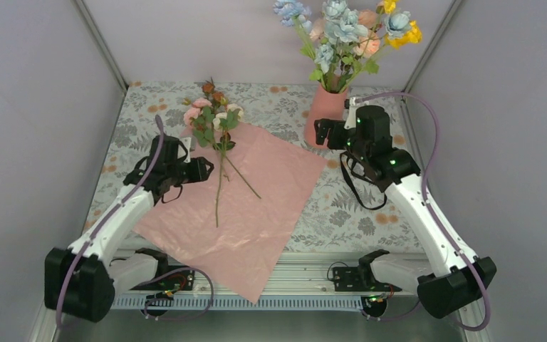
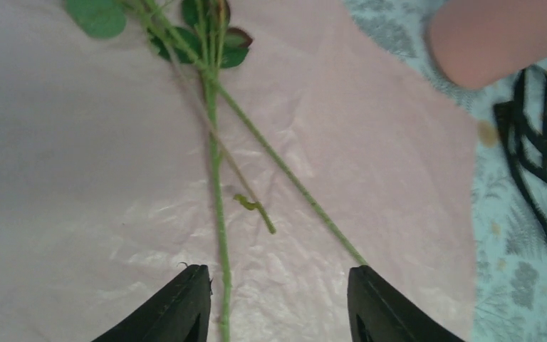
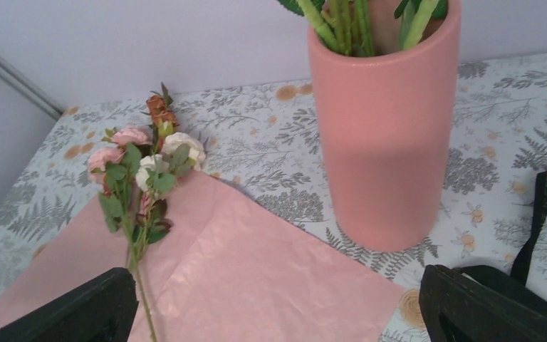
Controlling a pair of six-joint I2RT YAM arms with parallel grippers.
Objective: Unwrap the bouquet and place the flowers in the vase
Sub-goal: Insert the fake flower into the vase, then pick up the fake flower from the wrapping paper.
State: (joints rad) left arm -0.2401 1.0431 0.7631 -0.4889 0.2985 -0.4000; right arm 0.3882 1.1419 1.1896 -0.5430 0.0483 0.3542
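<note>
Left tool [image 2: 281, 313] open astride loose flowers [image 2: 217, 185] on the pink sheet [image 2: 78, 178]; right tool [image 3: 278, 313] open, facing the vase [image 3: 384, 135] at the sheet's 1 o'clock

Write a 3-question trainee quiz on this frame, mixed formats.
1. True or false: the vase is empty.
2. The loose stems are: A) flat on the sheet; B) in the vase; C) leaning on the vase.
3. Which is nearer the vase: the left gripper or the right gripper?

Key
1. False. It holds flowers.
2. A.
3. The right gripper. The left gripper is over the stems, jaws open.
</note>
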